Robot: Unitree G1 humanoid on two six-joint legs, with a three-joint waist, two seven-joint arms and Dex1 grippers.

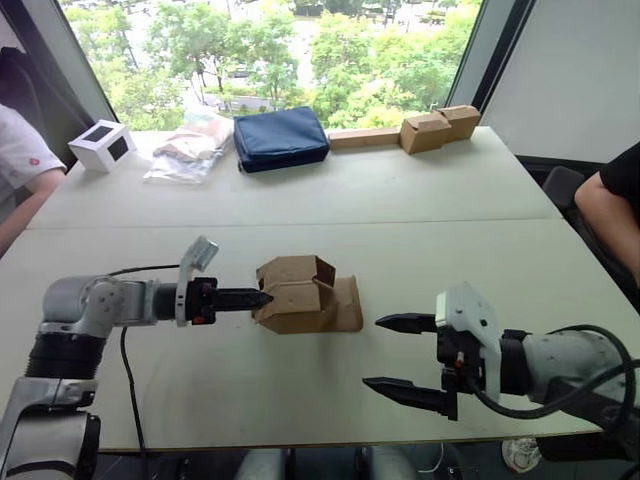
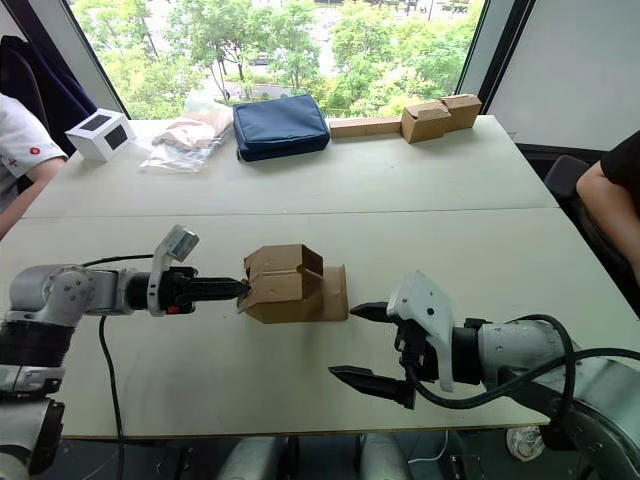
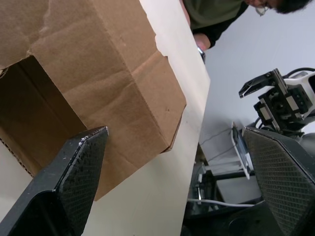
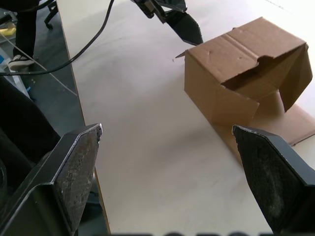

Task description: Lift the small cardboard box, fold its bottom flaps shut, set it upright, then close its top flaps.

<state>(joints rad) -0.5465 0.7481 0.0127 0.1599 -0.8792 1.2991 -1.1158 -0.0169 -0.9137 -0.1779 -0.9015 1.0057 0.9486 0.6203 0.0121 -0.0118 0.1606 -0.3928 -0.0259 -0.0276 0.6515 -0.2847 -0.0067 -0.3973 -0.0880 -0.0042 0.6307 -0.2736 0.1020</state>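
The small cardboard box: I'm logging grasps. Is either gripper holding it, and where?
Neither. The small cardboard box rests on the table; the open left gripper reaches its left edge, and the open right gripper is apart.

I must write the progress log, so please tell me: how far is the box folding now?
Done: nothing yet. The small cardboard box lies on the table, flaps unfolded. In hand: the left gripper is at the box's side; the right gripper waits open, apart from it. Left: lifting, folding bottom flaps, standing upright, closing top flaps.

A wide pale table (image 1: 420,200) is placed before a large window (image 1: 300,50). Green trees are seen outside in daylight.
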